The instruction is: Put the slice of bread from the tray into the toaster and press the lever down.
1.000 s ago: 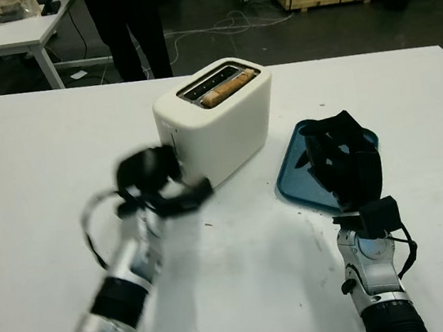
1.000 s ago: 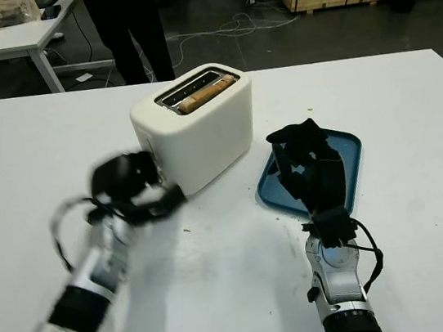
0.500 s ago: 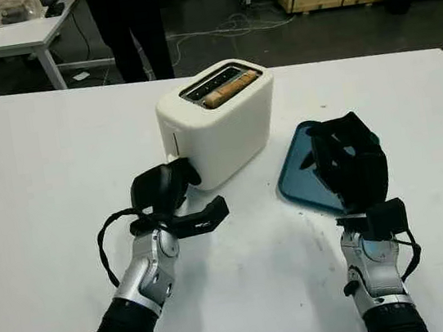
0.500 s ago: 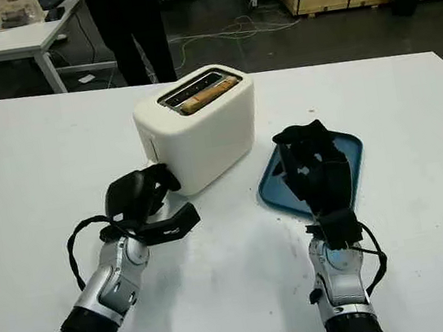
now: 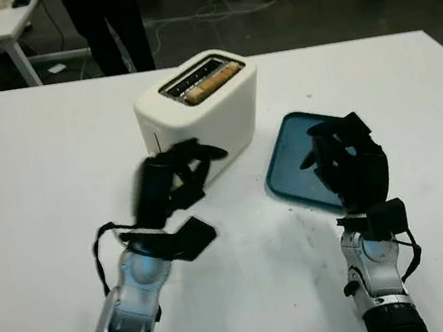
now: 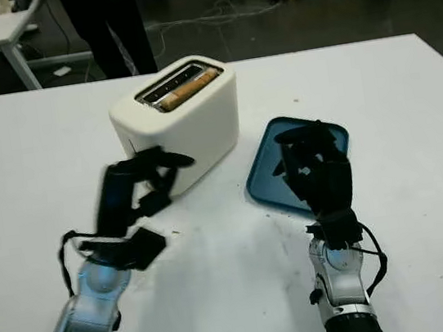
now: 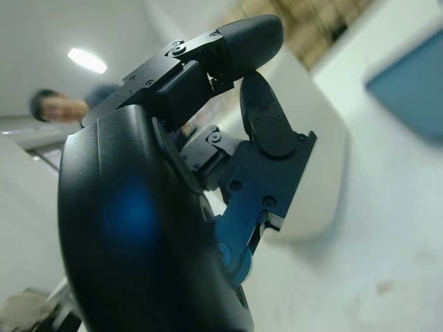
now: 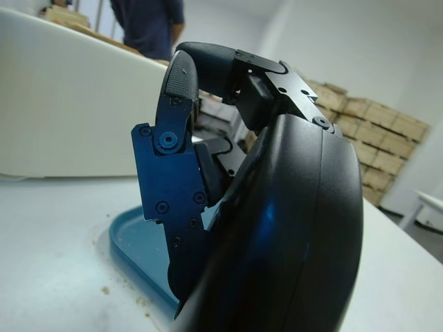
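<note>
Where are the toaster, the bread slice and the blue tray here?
toaster (image 5: 226,112), left eye view, on its white side wall.
bread slice (image 5: 211,81), left eye view, on the top edge showing in the slot.
blue tray (image 5: 286,157), left eye view, on its bare floor.

White table (image 5: 31,160): toaster (image 5: 198,115), blue tray (image 5: 291,160), crumbs.

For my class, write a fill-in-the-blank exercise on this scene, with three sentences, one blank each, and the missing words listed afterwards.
1. The slice of bread stands in a slot of the white ____.
2. The flat tray beside the toaster is coloured ____.
3. The robot's left hand is at the toaster's near end, while its right hand is over the ____.

Missing words: toaster; blue; tray
</note>
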Available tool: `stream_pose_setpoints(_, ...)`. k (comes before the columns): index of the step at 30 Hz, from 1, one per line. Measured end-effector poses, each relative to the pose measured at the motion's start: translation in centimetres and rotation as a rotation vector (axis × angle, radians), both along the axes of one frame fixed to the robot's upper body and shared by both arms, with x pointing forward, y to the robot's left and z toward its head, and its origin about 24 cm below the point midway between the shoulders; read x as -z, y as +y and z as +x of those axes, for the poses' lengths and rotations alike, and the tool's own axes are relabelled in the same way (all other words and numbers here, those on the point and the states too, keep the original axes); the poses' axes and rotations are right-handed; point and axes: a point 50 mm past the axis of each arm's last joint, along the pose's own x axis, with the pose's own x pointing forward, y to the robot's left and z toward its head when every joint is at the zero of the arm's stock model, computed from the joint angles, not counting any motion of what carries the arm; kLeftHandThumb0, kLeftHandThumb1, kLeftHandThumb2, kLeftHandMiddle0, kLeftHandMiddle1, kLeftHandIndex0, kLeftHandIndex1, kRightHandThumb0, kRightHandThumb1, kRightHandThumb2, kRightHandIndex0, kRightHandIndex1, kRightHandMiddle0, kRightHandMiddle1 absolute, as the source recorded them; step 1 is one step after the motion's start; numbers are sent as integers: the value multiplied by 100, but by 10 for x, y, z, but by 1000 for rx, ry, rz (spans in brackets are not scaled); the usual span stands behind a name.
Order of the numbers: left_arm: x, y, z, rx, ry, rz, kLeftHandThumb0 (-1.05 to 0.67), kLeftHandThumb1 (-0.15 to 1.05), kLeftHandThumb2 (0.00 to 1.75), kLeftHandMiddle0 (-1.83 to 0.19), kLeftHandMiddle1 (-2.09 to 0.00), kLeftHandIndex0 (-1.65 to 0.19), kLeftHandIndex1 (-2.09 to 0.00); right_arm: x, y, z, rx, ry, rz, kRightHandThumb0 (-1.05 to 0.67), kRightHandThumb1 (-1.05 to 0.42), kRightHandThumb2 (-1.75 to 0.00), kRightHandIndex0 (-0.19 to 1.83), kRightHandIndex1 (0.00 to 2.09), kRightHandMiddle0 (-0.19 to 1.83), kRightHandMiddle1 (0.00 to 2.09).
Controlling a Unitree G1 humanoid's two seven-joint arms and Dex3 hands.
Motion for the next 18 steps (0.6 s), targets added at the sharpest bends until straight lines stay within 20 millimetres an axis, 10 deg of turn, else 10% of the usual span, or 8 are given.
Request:
stream_pose_setpoints(9,-17,9,-5,-42,-76,-104,-38,53,127,-124,-175,-89,-113,0,1,0,-6,0,-8,-45,-92,-36,81,175,57,155)
stream_pose_setpoints(18,-1,21,7,-201,-14,-174,-41,71,87,-87,-175,-56,-152,-1,5,1,0,-1,-14,-42,-92,-35,74,175,55,144)
